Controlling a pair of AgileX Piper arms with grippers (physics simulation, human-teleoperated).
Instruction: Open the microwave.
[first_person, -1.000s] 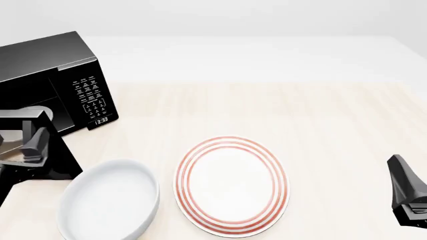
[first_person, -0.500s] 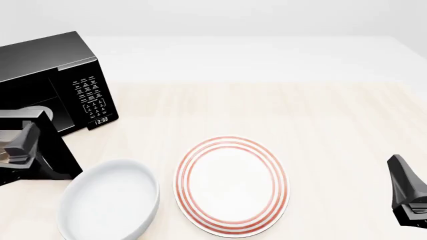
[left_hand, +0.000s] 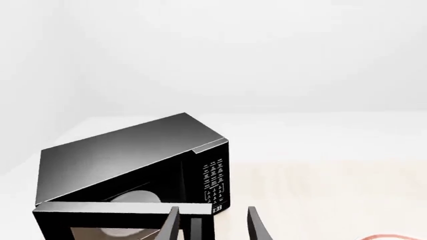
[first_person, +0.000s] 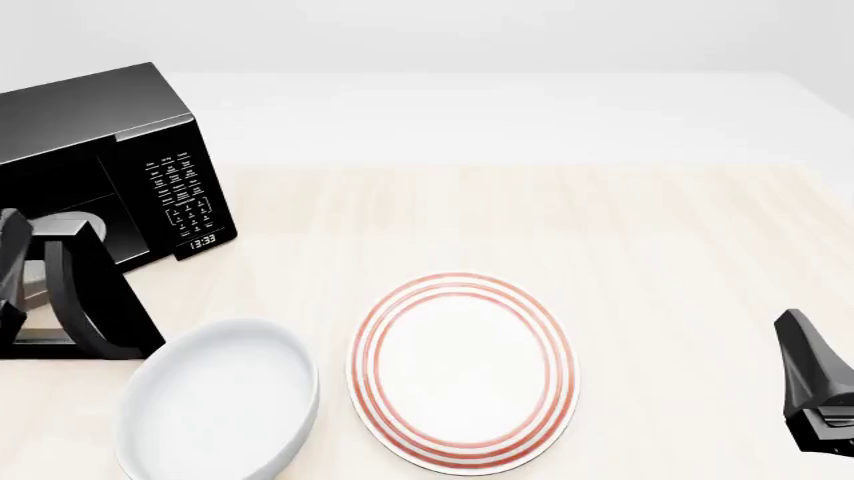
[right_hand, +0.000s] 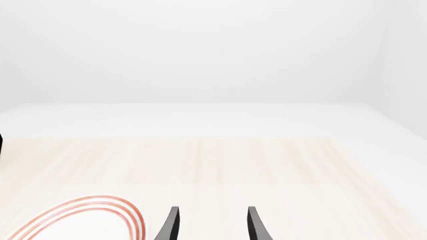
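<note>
The black microwave stands at the table's far left, keypad panel facing right. Its door is swung wide open toward me, and the pale turntable shows inside. My left gripper is at the frame's left edge beside the door. In the left wrist view the microwave is ahead; my left gripper is open, its fingers standing on either side of the door's free end. My right gripper is open and empty at the front right, as the right wrist view shows.
A white bowl sits just in front of the open door. A white plate with red rings lies at the front centre and shows in the right wrist view. The light wood table stretches to the right.
The door has stayed open. My left gripper has moved left to the frame's edge. The right arm has not moved.
</note>
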